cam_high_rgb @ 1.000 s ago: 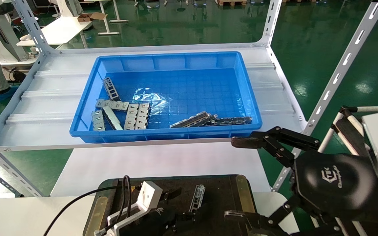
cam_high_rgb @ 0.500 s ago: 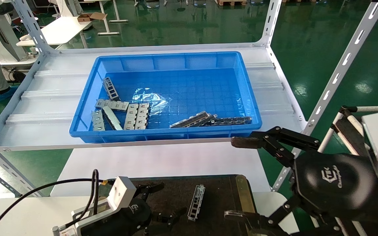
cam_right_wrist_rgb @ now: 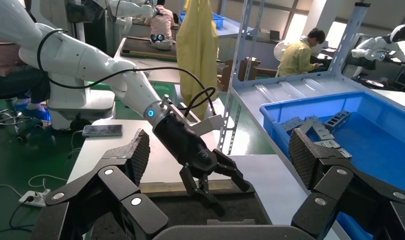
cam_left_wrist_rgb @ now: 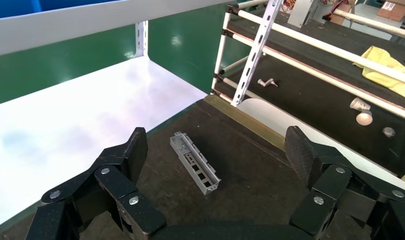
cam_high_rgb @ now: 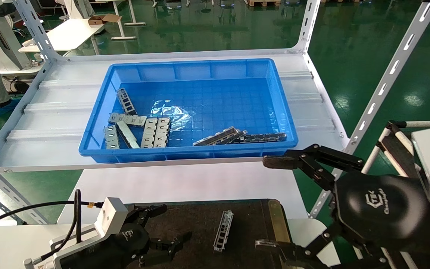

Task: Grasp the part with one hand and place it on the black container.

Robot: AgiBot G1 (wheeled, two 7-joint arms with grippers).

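Note:
The part, a narrow silver-grey trough-shaped bar with rectangular cut-outs, lies loose on the black container. In the left wrist view the part rests on the container's rough surface, between and beyond the spread fingers. My left gripper is open and empty, hovering over the container's left side, a hand's width left of the part. The right gripper hangs open and empty off the container's right edge. The right wrist view shows the left gripper open above the container.
A blue plastic bin on the white shelf behind holds several grey metal plates and a darker strip. White slotted shelf uprights stand on the right. A brass strip edges the container.
My left gripper has drawn back to the left, away from the part, its jaws open. The part stays on the container. The right arm has not moved.

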